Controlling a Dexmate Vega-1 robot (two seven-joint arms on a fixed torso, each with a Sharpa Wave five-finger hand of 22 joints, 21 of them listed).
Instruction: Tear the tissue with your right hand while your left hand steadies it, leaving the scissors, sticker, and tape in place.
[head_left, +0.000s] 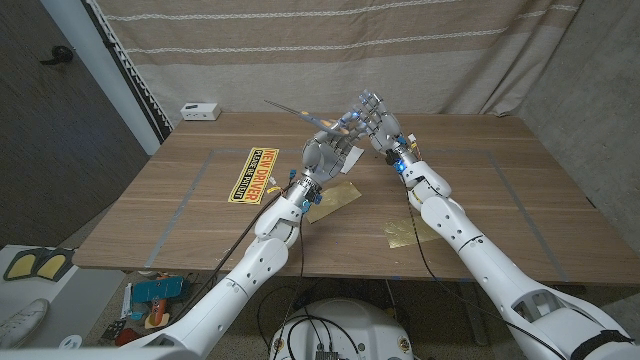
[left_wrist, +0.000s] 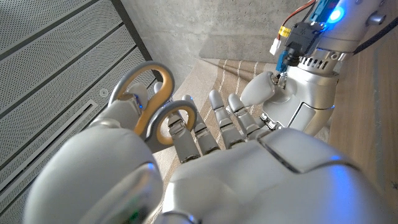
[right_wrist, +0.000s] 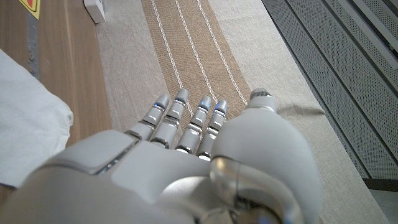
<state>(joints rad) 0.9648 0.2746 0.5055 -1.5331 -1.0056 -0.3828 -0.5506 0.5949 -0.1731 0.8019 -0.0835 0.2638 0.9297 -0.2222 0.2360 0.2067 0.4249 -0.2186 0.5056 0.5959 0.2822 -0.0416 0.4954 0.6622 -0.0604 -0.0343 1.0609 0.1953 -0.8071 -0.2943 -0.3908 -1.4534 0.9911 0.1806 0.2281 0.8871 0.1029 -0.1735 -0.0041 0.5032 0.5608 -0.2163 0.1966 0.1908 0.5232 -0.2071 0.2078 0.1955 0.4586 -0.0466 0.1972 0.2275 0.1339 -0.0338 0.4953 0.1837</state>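
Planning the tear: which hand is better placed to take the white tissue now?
The right hand: empty, with the white paper tissue close by. The left hand grips the tan-handled metal scissors.

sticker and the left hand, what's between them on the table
Only bare wood of the table between the sticker and the left hand, seen in the head view.

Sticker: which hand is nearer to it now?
Left. The left hand, holding scissors, is raised just right of the sticker; the right hand is farther right.
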